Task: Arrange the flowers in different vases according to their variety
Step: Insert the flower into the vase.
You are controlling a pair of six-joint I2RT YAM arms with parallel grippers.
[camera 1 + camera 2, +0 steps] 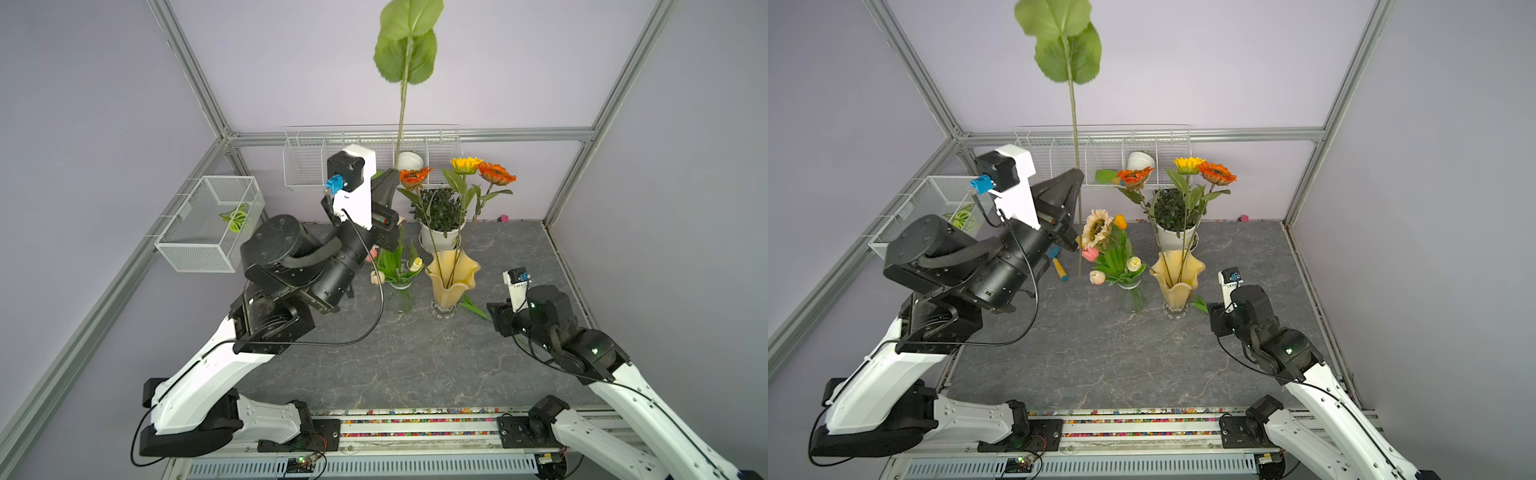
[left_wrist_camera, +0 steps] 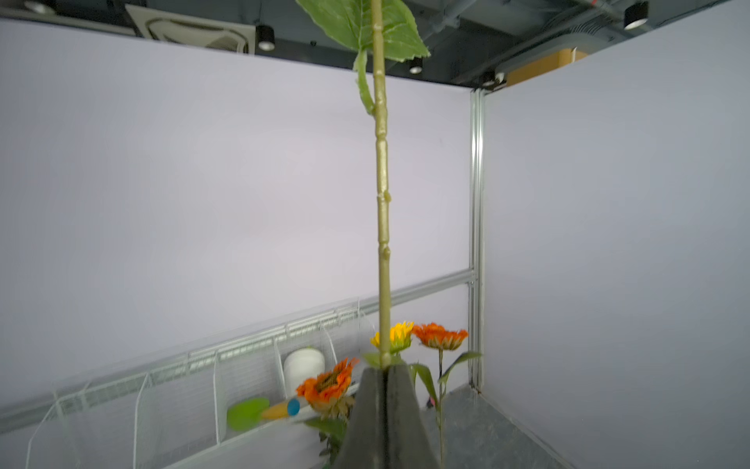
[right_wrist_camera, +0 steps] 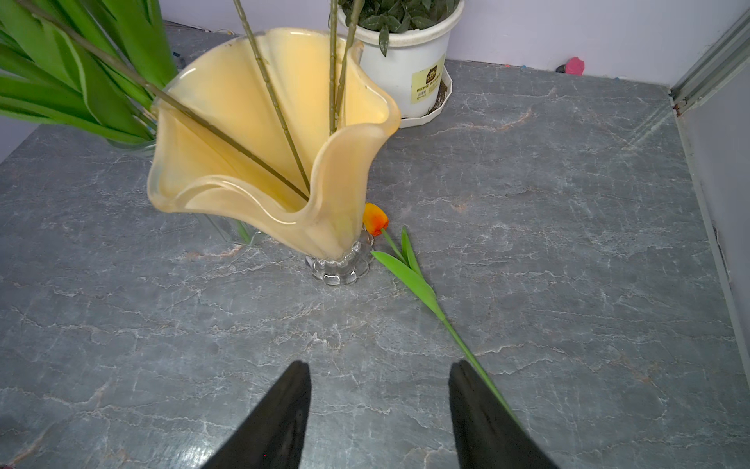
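the left tool [image 2: 383, 368] is pinching a leafy stem [image 2: 382, 203] high above the tabletop — bloom out of view. sunflowers [image 1: 496, 172] are standing in the yellow vase [image 1: 440, 286], tulips [image 1: 1133, 263] in the clear vase [image 1: 1133, 297]. an orange tulip [image 3: 375, 219] is lying unplaced by the yellow vase's foot, right tool [image 3: 380, 364] spread beside it.

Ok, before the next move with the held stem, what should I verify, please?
1. Left end effector shut on the long stem: ok.
2. Variety of that flower: cannot tell, its head is out of view.
3. Yellow vase upright, room in its mouth: ok.
4. Right end effector open, apart from the vase: ok.
5. Orange tulip in a vase: not ok, it lies beside the yellow vase's foot.
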